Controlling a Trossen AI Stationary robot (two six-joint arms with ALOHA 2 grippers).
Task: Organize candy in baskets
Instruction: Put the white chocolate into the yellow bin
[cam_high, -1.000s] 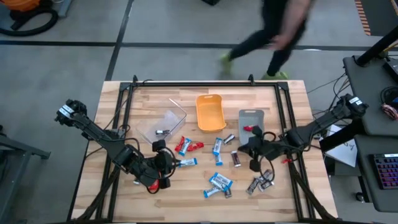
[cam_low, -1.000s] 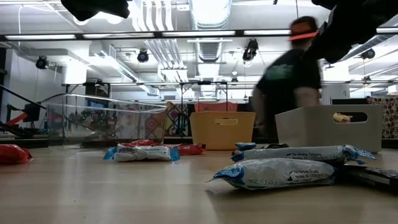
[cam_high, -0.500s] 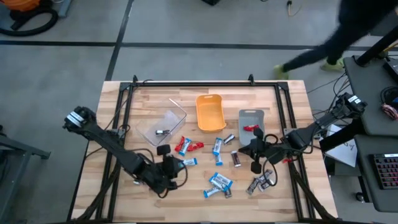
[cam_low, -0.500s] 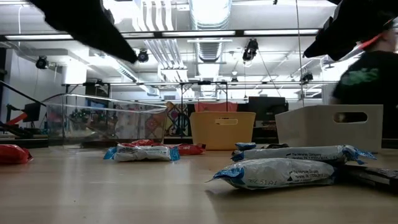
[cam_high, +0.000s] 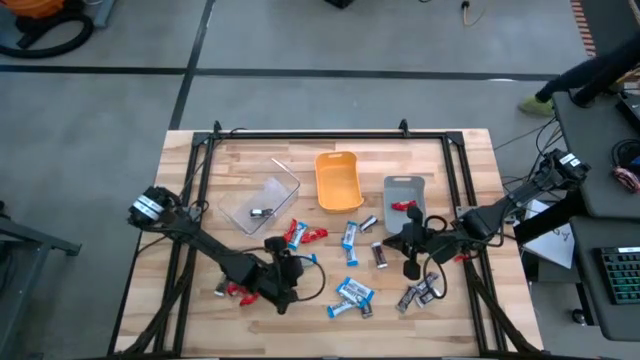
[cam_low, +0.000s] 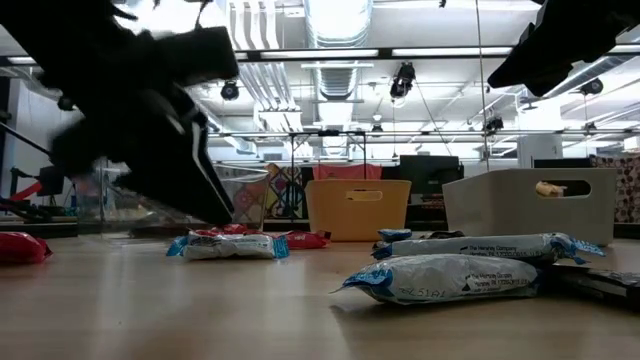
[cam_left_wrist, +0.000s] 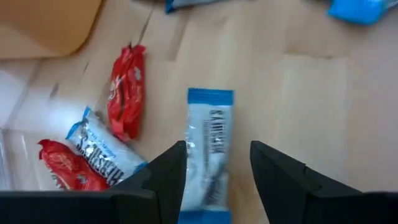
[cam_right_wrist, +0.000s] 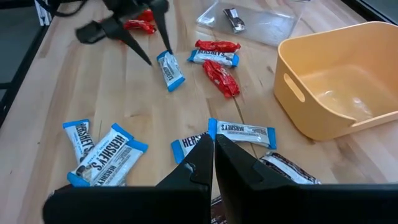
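Note:
My left gripper (cam_left_wrist: 217, 147) hangs open low over the table's near left part. Its fingers stand on either side of a blue-and-white candy (cam_left_wrist: 209, 144) lying flat on the wood (cam_high: 304, 261); I cannot tell whether they touch it. My right gripper (cam_right_wrist: 213, 147) is shut on nothing, above candies near the grey basket (cam_high: 404, 190). The grey basket holds a red candy (cam_high: 402, 207). The orange basket (cam_high: 338, 180) stands at the far middle. The clear basket (cam_high: 262, 203) holds one silver candy (cam_high: 262, 212).
Red and blue-and-white candies (cam_high: 300, 235) lie just beyond my left gripper. Two red candies and a silver one lie behind it. More blue-and-white ones (cam_high: 350, 294) and silver ones (cam_high: 420, 293) lie near the front edge. A black frame (cam_high: 310, 133) runs along the table's far edge.
My left gripper has moved only a little sideways, over the blue-and-white candy. It has come down into the low view and opened. A person behind the table has walked off to the right.

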